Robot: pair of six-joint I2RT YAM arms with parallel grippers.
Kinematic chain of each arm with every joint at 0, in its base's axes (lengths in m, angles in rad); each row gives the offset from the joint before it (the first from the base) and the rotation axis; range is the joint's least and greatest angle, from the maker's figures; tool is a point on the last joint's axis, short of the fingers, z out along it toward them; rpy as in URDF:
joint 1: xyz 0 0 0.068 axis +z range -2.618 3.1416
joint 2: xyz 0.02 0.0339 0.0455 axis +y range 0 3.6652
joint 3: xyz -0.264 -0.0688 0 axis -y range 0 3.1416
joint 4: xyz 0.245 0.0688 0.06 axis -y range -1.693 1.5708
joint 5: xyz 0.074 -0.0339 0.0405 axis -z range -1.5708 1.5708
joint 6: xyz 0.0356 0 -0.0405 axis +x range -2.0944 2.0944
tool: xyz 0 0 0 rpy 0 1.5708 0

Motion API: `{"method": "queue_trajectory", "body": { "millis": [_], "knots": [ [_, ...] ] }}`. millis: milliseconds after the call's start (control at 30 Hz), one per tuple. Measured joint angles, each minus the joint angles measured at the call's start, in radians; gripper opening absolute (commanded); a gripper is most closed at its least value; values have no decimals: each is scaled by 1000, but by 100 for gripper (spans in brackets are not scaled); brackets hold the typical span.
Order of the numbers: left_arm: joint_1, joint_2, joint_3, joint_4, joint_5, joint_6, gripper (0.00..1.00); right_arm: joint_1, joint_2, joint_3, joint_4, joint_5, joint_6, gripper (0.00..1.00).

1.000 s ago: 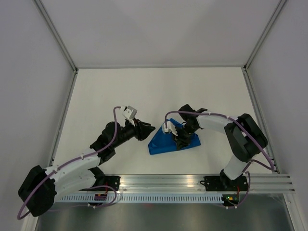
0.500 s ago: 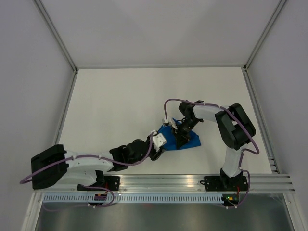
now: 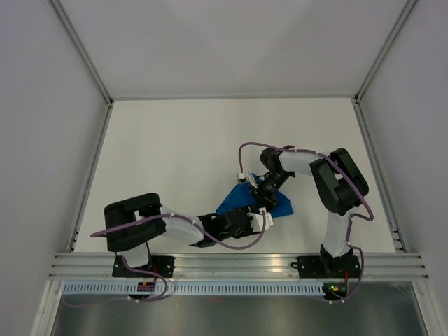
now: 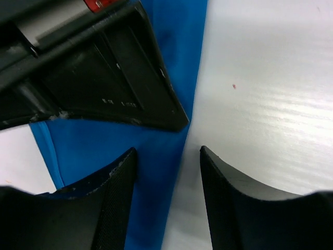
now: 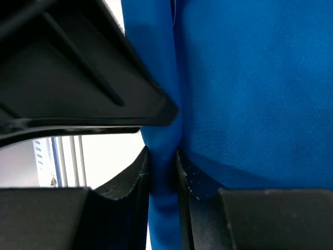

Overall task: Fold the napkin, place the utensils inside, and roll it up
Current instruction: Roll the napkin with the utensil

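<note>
Blue napkin [image 3: 234,201] lies on the white tabletop [image 3: 175,154], bunched into a rough triangle with layers folded over each other. Right hand [image 5: 163,156] is over the napkin's middle and clamped on it: the wrist view shows a raised blue ridge squeezed tight between both fingers [image 5: 132,185], with more cloth spreading flat to the right of the pinch. Left hand [image 4: 167,151] sits at the napkin's near edge, low to the tabletop. Its fingers [image 4: 117,203] are apart, gripping nothing, and straddle the napkin's straight edge: one finger over blue cloth, the other over bare tabletop. Both hands crowd together at the napkin, and each wrist view has a black hand body filling its upper left; can't tell if they touch. Left arm runs in low from the napkin's left, and the right arm reaches in from its right.
</note>
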Motion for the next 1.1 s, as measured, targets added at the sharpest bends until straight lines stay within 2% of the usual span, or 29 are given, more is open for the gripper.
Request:
{"method": "queue_trajectory", "body": {
  "millis": [167,267,300,400,467,500,567,600,700,800,900,933,1100],
  "knots": [
    [0,73,30,63,-20,26,58,0,5,0,-11,-3,3,6],
    [1,96,39,89,-23,27,48,0,7,1,-18,-3,5,7],
    [1,99,40,89,-21,27,36,0,8,1,-19,-3,6,6],
    [0,103,48,69,6,29,14,-5,10,2,-25,-2,5,7],
    [4,103,56,50,22,26,5,-8,11,3,-28,-1,1,8],
    [7,103,64,35,31,21,2,-11,11,3,-32,1,-4,13],
    [14,101,85,-5,52,13,2,-15,10,5,-38,5,-11,21],
    [18,101,95,-25,63,8,2,-18,10,4,-40,6,-13,31],
    [32,100,117,-67,103,-1,2,-21,-2,2,-44,19,-5,46],
    [59,95,124,-82,170,-25,2,-25,-42,-13,-37,44,16,56],
    [113,95,127,-80,269,-69,2,-34,-90,-30,-4,73,39,62],
    [120,95,128,-80,295,-81,2,-42,-102,-30,11,84,43,68],
    [218,105,159,-124,478,-155,2,-147,-220,-30,100,99,105,69]
  ]
}}
